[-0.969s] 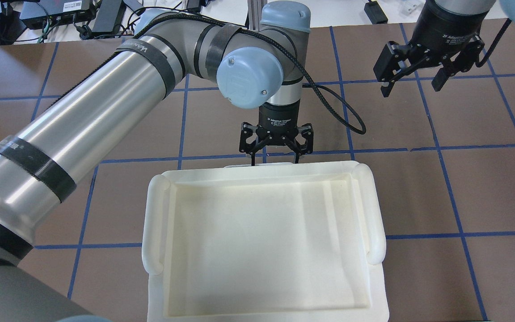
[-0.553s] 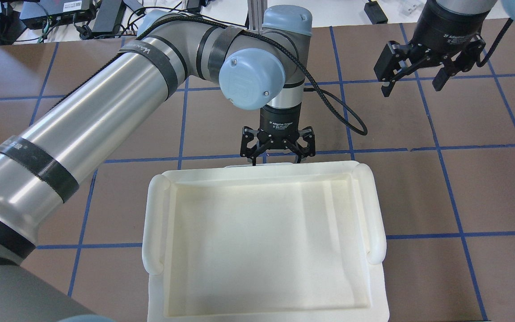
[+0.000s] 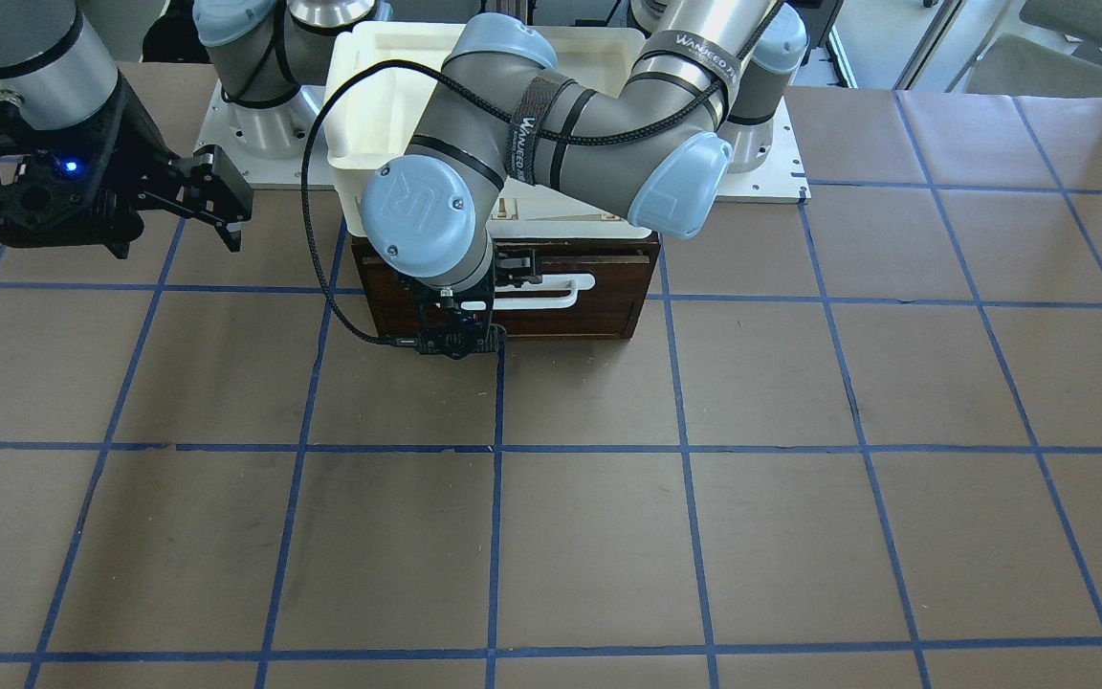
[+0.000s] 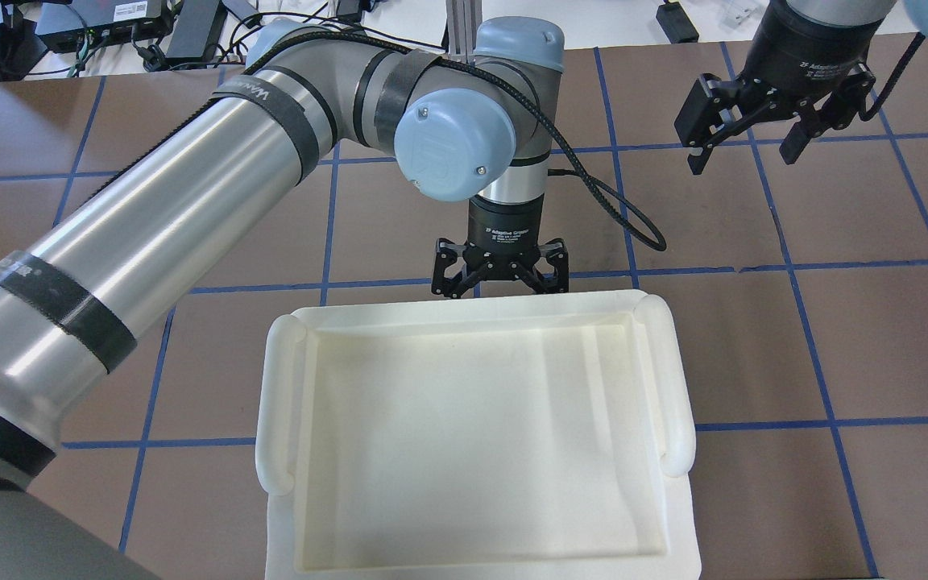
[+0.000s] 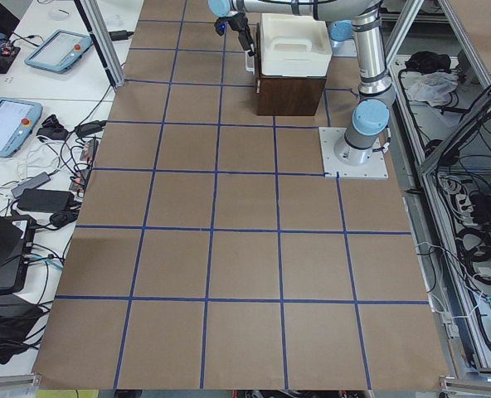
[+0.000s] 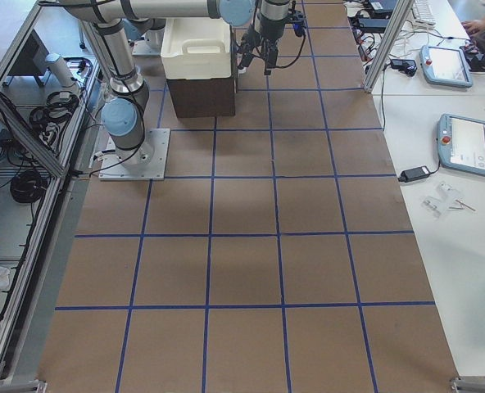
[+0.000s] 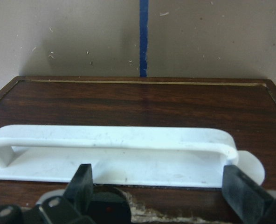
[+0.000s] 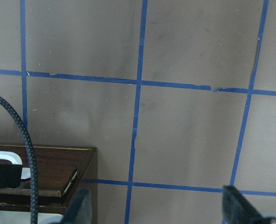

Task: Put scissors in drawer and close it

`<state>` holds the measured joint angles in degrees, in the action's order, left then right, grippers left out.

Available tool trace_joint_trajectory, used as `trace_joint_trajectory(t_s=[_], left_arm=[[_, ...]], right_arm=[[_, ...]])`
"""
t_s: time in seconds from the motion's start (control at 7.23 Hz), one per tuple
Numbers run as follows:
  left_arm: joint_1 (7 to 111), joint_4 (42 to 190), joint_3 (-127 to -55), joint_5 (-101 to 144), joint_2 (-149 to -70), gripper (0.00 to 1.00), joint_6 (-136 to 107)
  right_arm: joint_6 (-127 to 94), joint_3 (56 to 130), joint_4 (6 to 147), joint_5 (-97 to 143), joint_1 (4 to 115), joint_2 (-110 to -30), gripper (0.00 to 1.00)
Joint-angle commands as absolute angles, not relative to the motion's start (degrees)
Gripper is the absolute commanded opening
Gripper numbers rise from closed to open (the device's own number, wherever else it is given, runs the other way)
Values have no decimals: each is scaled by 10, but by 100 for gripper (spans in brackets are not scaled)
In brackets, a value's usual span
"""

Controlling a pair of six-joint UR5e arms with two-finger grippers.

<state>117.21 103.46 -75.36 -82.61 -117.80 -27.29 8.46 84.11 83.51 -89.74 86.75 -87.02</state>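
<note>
The drawer (image 3: 599,306) has a dark brown front and a white bar handle (image 7: 114,140); its front looks pushed in flush with the cabinet. My left gripper (image 4: 500,288) is open right at the drawer front, one finger on each side of the handle's lower part in the left wrist view (image 7: 157,173), holding nothing. My right gripper (image 4: 742,157) is open and empty, raised over the table beside the cabinet; it also shows in the front view (image 3: 221,203). The scissors show in no view.
A white plastic tray (image 4: 275,403) sits on top of the drawer cabinet and hides the drawer from above. The brown table with blue grid lines (image 3: 608,536) stretches out in front. The left arm's black cable (image 3: 321,239) loops beside the cabinet.
My left gripper has moved toward the cabinet. The white handle that stuck out past the tray's far edge has gone under it. The right gripper has not moved.
</note>
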Motion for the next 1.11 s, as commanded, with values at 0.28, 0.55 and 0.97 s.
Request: trace_joint_trajectory(t_s=[0.28,0.55,0.97], left_arm=[[1164,1062,-754,-813,-1155,100,-272],[1144,1024,-740,-815,-1129,100,-270],[1125,954,-748,-838,-1056,100,-278]], right_arm=[[84,841,835,-897,867,-870,100],[85,841,835,-897,867,-870,100],[84,841,837,-896,867,-871,100]])
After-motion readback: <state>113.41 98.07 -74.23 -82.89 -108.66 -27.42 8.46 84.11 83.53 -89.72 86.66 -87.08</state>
